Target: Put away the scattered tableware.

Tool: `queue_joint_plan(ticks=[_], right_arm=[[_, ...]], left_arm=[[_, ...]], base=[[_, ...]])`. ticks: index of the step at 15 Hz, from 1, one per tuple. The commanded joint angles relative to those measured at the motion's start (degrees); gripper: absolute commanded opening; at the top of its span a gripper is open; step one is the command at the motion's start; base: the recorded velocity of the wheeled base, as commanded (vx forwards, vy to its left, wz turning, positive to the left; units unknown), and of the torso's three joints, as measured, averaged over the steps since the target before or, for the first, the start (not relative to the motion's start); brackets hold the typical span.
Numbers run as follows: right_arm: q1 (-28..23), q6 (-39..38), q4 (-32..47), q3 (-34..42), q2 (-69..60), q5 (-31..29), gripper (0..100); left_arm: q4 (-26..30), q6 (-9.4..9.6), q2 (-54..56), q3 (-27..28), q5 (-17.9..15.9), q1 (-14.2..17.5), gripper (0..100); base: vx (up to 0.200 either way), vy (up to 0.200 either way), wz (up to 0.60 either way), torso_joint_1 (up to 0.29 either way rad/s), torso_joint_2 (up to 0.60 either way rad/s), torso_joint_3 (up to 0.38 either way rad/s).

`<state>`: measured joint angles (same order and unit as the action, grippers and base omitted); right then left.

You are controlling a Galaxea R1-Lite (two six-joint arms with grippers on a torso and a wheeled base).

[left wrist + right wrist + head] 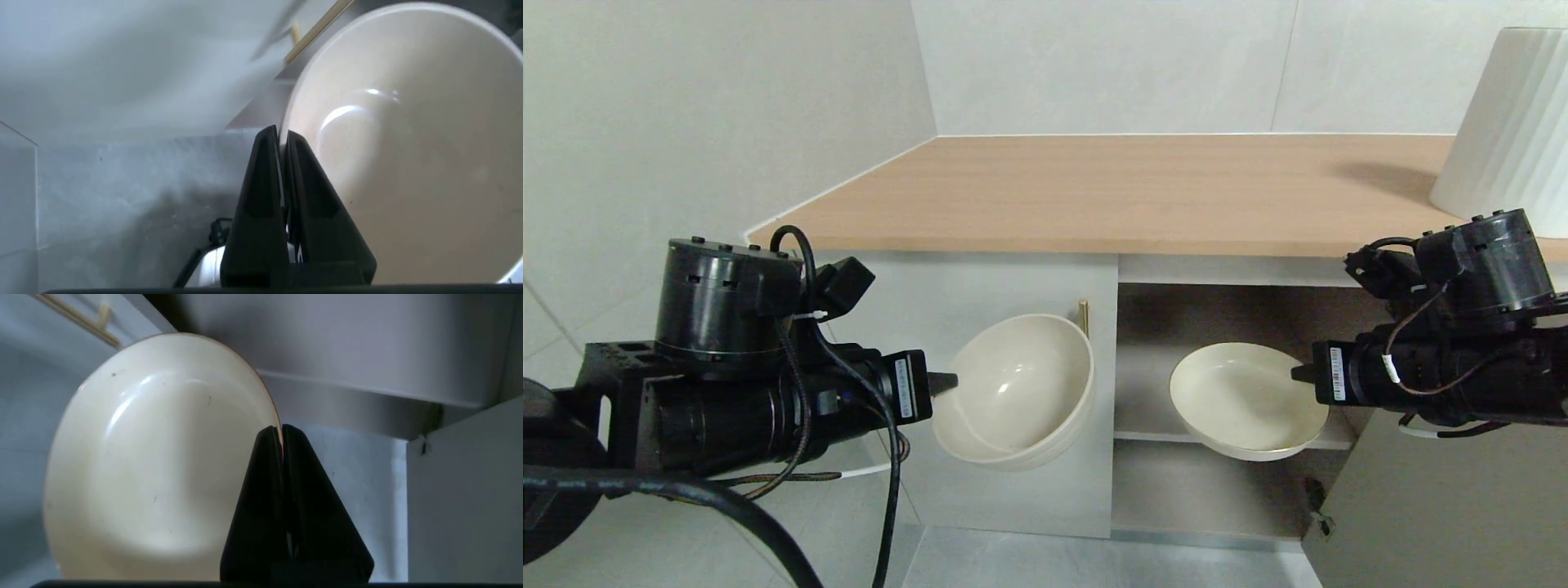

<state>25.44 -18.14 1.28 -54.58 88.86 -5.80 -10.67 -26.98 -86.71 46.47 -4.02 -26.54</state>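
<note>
Your left gripper [949, 380] pinches the rim of the deep bowl [1021, 392], held up in front of the shut door [980, 286]. Your right gripper [1298, 374] pinches the plate [1245, 400], which hides part of the open cupboard's shelf [1143, 435].

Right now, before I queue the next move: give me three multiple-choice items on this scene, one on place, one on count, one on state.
1. Where is the shallow cream dish?
A. on the wooden countertop
B. held before the open cabinet compartment
C. stacked in the deep cream bowl

2. How many cream dishes are there?
A. two
B. three
C. four

3. What state is the left gripper in?
A. open, empty
B. shut on nothing
C. shut on the bowl's rim

Key:
1 B, the right gripper holds it by the rim, clear of the countertop.
2 A, one bowl and one dish.
3 C, it pinches the bowl's rim in the left wrist view.
</note>
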Motion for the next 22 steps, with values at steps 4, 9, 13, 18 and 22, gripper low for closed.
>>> queue_joint_plan(ticks=[4,9,13,18,22], right_arm=[[0.0,0.2,0.0,0.2,0.3,0.0,0],[0.5,1.5,-1.5,0.0,4.9,-0.1,0],[0.4,0.8,-9.2,-0.2,14.9,-1.5,0],[-0.5,-2.5,-18.4,-0.6,26.3,-3.4,0],[-2.8,-2.3,-28.1,-1.0,35.8,-8.1,0]], left_arm=[[-0.1,0.00,0.0,0.0,0.1,0.0,0],[-0.1,0.17,-0.1,-0.1,0.1,0.0,0],[0.1,0.26,-1.0,-0.2,0.0,-0.1,0],[0.1,0.26,-1.5,-0.2,0.0,-0.1,0],[0.1,0.26,-1.5,-0.2,0.0,-0.1,0]], base=[[0.000,0.000,0.00,-0.030,0.17,0.117],[0.000,0.000,0.00,0.000,0.00,0.000],[0.000,0.000,0.00,0.000,0.00,0.000],[0.000,0.000,0.00,0.000,0.00,0.000],[0.000,0.000,0.00,0.000,0.00,0.000]])
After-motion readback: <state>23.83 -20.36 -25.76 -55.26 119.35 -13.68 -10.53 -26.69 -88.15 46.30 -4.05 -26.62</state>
